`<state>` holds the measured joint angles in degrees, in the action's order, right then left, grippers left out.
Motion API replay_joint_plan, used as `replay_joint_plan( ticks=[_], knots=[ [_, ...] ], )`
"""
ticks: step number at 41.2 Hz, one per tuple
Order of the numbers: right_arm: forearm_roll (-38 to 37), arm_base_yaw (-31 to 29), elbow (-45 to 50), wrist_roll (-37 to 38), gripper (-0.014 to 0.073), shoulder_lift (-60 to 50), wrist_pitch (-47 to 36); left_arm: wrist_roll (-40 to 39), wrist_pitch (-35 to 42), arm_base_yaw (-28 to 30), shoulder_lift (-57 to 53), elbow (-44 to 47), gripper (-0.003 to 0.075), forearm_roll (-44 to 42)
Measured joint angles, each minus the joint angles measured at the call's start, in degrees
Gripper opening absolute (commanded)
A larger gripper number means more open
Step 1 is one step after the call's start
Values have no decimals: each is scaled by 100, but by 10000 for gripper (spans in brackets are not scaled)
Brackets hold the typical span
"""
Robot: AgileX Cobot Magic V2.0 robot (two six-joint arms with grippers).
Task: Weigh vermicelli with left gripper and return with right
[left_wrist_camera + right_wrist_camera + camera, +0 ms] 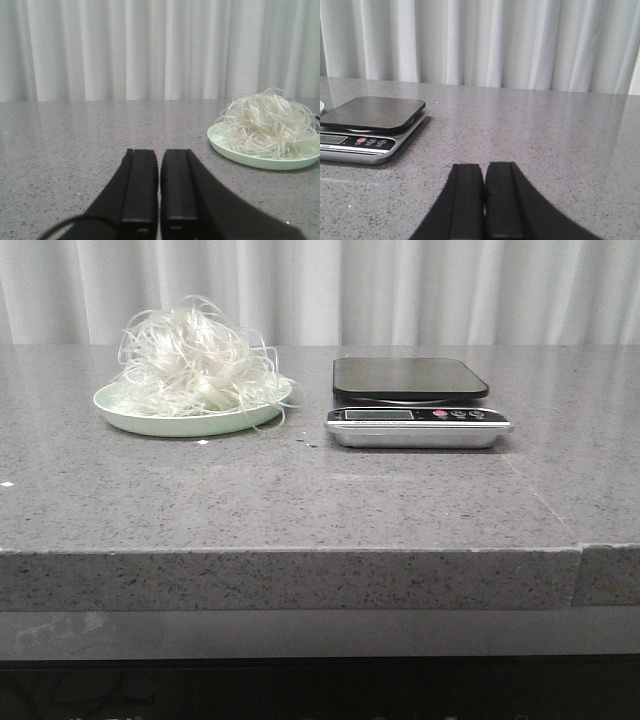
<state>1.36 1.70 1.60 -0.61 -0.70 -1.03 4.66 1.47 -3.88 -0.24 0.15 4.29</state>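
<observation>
The vermicelli (195, 360) is a fluffy white mound of thin strands on a pale green plate (135, 416) at the table's back left. In the left wrist view the vermicelli (267, 122) sits on the plate (260, 161), well ahead of and to one side of my left gripper (159, 151), which is shut and empty low over the table. A silver kitchen scale (415, 405) with a dark platform stands right of the plate, its platform bare. My right gripper (484, 166) is shut and empty, with the scale (367, 125) ahead and off to the side. Neither gripper shows in the front view.
Grey speckled stone tabletop (300, 490) with a front edge near the camera. A white pleated curtain (400, 290) hangs behind the table. A few small crumbs (305, 440) lie between plate and scale.
</observation>
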Motion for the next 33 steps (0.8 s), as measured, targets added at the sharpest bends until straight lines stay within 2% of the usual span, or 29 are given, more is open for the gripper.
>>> replay_joint_plan(
  ticks=[33],
  knots=[
    [0, 0, 0, 0, 159, 0, -88, 0, 0, 0, 0, 0, 142, 0]
  ],
)
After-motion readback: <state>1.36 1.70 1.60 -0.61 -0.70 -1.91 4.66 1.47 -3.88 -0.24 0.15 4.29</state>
